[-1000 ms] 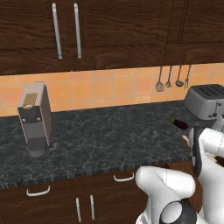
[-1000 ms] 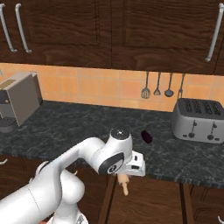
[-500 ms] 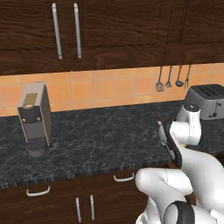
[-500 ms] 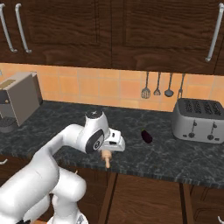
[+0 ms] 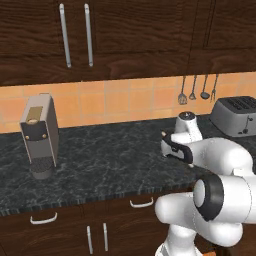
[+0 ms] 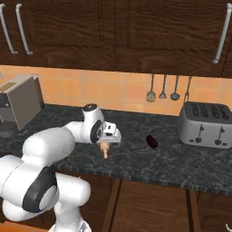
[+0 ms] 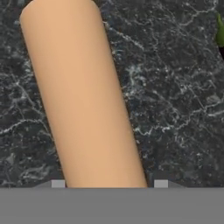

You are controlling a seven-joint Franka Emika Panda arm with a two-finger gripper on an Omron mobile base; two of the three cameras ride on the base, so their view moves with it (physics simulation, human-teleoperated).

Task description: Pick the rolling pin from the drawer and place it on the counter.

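While the end effector grips the rolling pin low over the dark marbled desk, beside the eggplant, item status reads: placing step underway; next move likely calls for lowering, then opening to release.

My counter is dark veined stone. On it stand a coffee machine at the left and a toaster at the right. A small eggplant lies between them.
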